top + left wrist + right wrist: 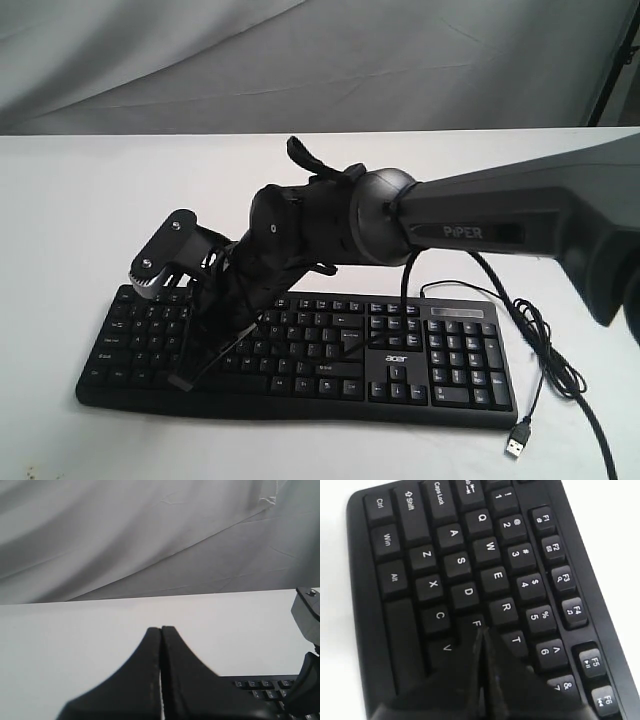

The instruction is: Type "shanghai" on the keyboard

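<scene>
Closest to the lens, the dark grey robot arm (520,220) reaches from the right across the long flat black keyboard with white legends (450,350), which lies on the white table (90,200) with its thin black USB cable (545,340) trailing to the right. The right gripper (480,632) is clenched, fingers pressed together, its tip at the F key (476,623); contact cannot be told. The left gripper (160,630) is likewise clenched on nothing, hanging over bare table beside the keyboard's corner.
</scene>
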Tool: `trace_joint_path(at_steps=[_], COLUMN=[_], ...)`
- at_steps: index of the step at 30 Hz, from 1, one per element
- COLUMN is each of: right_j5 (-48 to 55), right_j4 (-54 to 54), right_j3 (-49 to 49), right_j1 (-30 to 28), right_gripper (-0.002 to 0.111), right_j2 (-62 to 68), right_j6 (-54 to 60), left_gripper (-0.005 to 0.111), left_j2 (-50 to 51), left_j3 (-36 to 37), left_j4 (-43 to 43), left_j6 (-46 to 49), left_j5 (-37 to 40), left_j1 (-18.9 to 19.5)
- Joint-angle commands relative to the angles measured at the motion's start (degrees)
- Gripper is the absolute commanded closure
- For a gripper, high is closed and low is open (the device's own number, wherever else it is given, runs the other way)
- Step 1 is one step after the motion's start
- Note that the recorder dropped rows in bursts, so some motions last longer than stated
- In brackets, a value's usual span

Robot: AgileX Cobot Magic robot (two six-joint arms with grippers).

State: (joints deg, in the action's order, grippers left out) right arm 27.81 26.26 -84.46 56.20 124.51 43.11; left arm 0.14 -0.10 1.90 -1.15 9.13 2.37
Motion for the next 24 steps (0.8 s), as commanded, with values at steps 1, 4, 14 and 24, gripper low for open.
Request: trace_joint_path(at_steps=[1,4,14,24], right_j5=[-0.2,-0.3,-0.7,0.5], right_j4=[-0.6,-0.6,-1.5,-2.7], right_j3=[-0.3,-0.3,-0.3,2.4], right_j1=[-0.3,-0.3,-0.8,-2.2], right_gripper=[0.108,0.108,0.108,0.108], right_j2=[0.4,1.3,-0.5,-1.8], right_j6=[0.1,0.1,0.1,-2.4], left_gripper=[0.107,0.107,0.107,0.107], left_j2=[-0.1,-0.1,-0.1,-0.1], left_j3=[0.1,0.1,0.1,0.1], left_j4=[0.0,0.0,0.0,0.0], left_j6=[-0.2,-0.2,-0.2,-0.2], left_j5=[-0.3,-0.3,-0.3,-0.3], left_j1=[-0.4,-0.4,-0.4,-0.4])
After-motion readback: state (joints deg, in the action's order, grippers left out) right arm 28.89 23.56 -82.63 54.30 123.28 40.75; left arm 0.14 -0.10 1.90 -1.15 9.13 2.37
